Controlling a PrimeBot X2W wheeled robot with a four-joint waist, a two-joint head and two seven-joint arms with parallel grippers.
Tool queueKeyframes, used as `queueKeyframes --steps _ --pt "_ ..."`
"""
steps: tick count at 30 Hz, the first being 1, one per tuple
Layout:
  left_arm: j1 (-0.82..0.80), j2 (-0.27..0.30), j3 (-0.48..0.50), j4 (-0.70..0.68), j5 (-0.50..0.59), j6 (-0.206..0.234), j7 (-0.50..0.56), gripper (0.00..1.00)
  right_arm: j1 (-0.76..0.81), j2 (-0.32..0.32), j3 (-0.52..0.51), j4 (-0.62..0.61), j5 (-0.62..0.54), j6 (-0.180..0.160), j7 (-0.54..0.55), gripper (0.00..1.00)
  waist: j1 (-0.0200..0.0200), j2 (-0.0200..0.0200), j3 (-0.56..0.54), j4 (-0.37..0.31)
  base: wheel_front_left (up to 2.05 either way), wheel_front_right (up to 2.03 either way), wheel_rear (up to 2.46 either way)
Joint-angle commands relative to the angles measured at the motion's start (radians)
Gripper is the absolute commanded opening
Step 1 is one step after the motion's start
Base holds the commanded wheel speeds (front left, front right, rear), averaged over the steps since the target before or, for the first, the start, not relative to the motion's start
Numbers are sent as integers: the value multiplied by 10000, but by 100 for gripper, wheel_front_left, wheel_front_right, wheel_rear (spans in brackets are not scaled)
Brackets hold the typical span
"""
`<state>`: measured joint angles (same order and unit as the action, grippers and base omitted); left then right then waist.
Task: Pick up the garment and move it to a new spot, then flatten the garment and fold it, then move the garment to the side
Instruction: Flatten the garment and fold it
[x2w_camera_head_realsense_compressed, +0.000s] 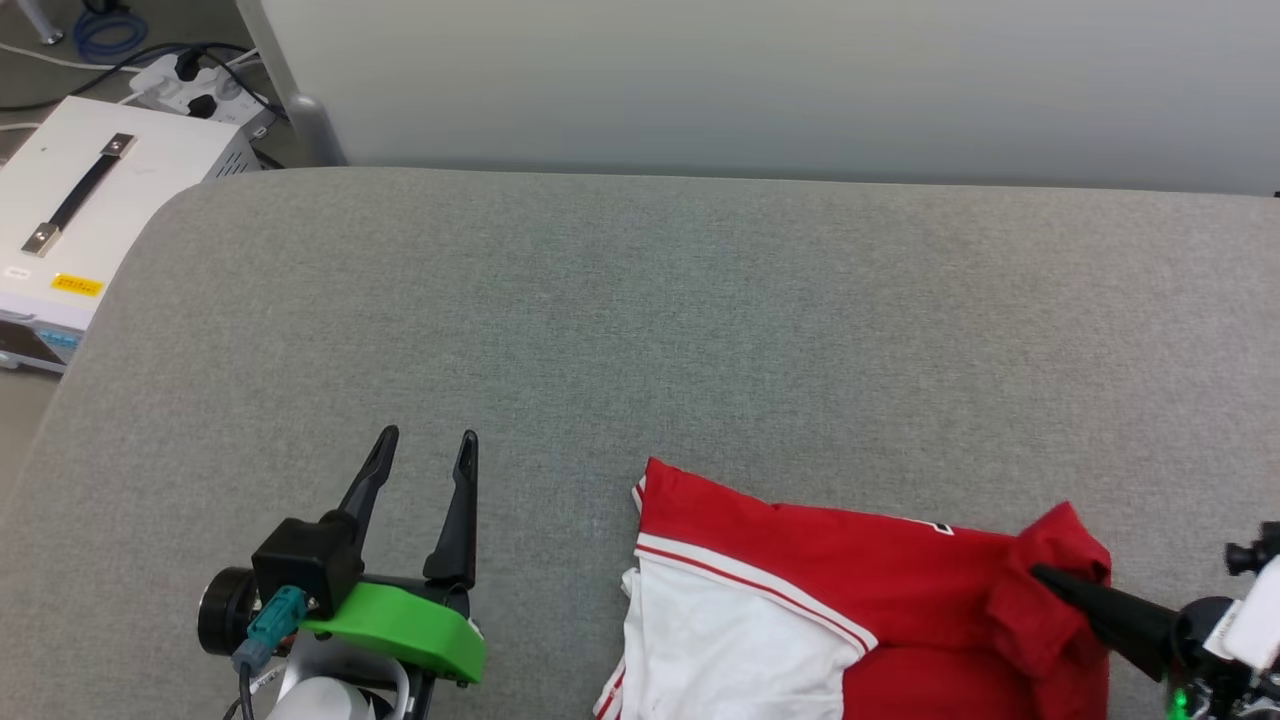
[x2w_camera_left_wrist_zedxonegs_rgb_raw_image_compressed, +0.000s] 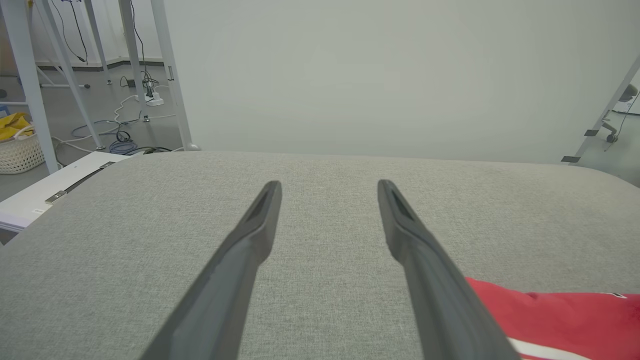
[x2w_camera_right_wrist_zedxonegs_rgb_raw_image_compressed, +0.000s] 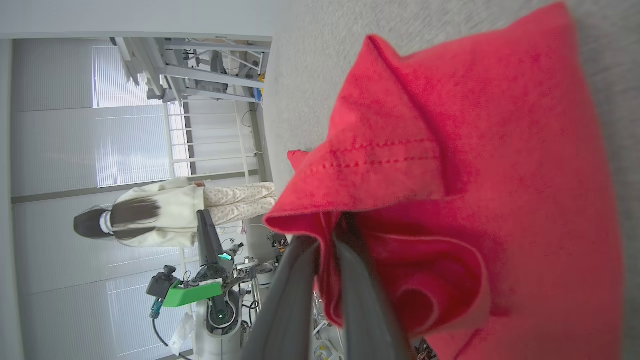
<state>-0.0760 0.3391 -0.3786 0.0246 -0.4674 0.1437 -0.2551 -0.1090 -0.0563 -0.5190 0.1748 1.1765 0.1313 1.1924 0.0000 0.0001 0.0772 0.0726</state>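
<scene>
Item: shirt, red with a white sleeve and striped trim. Lying on the near right part of the table, cut off by the head view's lower border, one red corner bunched and raised off the table top

Progress, as judged: compact and layered, white sleeve flat over the red body, so flattening probably done and folding under way or nearly finished; raised corner crumpled; final move to the table's side apparently not yet made

Pose, right gripper: low over the table's near right corner, fingers pointing toward the table's middle, clenched on the shirt's raised hem — cloth draped around both fingers in the wrist view

Pose, left gripper: over the table's near left part, well apart from the shirt, fingers spread wide and aimed at the table's far edge — nothing between them
</scene>
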Motion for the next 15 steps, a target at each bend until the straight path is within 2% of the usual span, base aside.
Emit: queueKeyframes --steps 1,6,15 --pt "-100 -82 15 40 -16 -42 -23 100 -128 55 413 230 601 -6 -47 0 0 -1 76 165 0 0 0" --pt "-194 -64 26 83 -32 -86 -28 100 110 58 2110 445 1915 -6 -638 0 0 -1 222 459 0 0 0" --pt "-574 -194 -1 116 12 -197 -44 100 288 59 5122 38 2755 -6 -1928 0 0 -1 781 957 0 0 0"
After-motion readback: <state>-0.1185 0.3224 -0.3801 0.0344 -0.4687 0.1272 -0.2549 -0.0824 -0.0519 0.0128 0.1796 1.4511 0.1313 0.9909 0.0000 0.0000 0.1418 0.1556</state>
